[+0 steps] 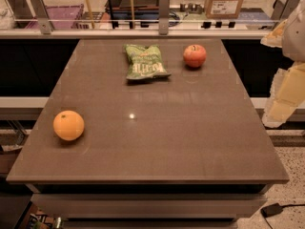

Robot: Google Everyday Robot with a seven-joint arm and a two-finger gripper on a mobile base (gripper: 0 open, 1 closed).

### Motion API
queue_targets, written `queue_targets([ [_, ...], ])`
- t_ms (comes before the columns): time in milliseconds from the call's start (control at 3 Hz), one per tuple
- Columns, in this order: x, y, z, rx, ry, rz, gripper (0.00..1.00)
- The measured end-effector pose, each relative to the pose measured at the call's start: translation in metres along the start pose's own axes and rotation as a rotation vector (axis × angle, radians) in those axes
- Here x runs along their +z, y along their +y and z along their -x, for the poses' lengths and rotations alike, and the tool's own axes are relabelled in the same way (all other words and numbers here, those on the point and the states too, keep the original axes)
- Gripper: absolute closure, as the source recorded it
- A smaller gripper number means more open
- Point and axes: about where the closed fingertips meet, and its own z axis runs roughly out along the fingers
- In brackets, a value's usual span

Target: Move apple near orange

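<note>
The red apple [194,56] with yellowish patches sits at the far right of the brown table [157,142]. The bright orange [68,125] sits near the table's left edge, towards the front. The two fruits are far apart, across the table's diagonal. My gripper [280,109] hangs with the white and yellow arm at the right edge of the view, beyond the table's right side and off the tabletop. It is well to the right of and nearer than the apple, and holds nothing that I can see.
A green snack bag [144,62] lies flat at the far middle of the table, just left of the apple. A glass rail with metal posts [164,13] runs behind the table's far edge. A cardboard box [225,1] stands beyond it.
</note>
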Motion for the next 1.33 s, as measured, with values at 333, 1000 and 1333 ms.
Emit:
queue_targets([
  [333,0.0,0.0,0.0,0.0,0.0,0.0,0.0],
  [1000,0.007,-0.018,0.0,0.102,-0.118,-0.072,0.0],
  [1333,0.012,-0.031,0.005,0.215,-0.18,-0.136,0.0],
])
